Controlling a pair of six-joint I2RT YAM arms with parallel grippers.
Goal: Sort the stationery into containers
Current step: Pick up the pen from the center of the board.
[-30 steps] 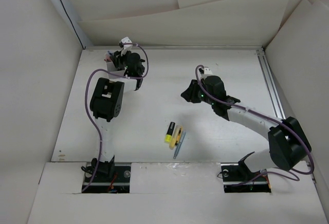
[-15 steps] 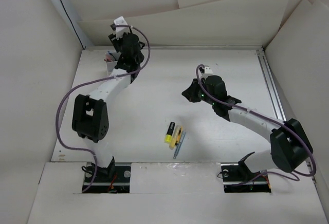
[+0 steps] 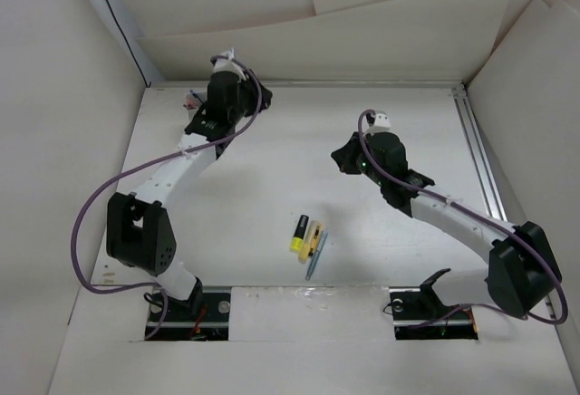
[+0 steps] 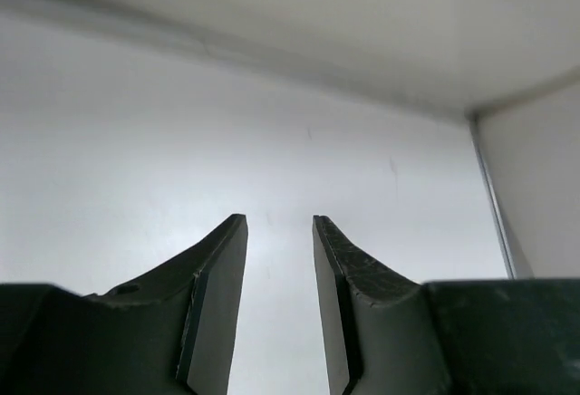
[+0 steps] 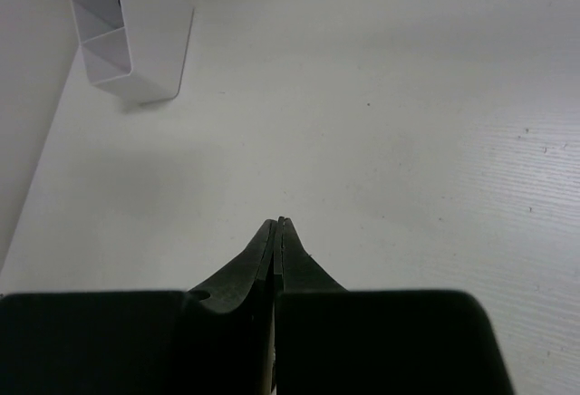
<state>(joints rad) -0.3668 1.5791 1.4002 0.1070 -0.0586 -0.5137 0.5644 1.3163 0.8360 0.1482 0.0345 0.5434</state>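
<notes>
Right wrist: white box (image 5: 136, 37) beside wall (image 5: 23, 141)

Highlighters (image 3: 299, 232) perhaps two (overlapping); pen (image 3: 317, 255) one; box (image 5: 136, 42) one.

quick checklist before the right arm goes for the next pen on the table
1. Right gripper empty: ok.
2. Right jaws open for a pick: not ok, shut tight.
3. Left gripper empty: ok, jaws apart on nothing.
4. Targets in sight: ok, yellow highlighters and grey pen lie together on the table.
5. Container upright, near compartments empty: ok.
6. Left arm out of the container's way: not ok, still close by it.
</notes>
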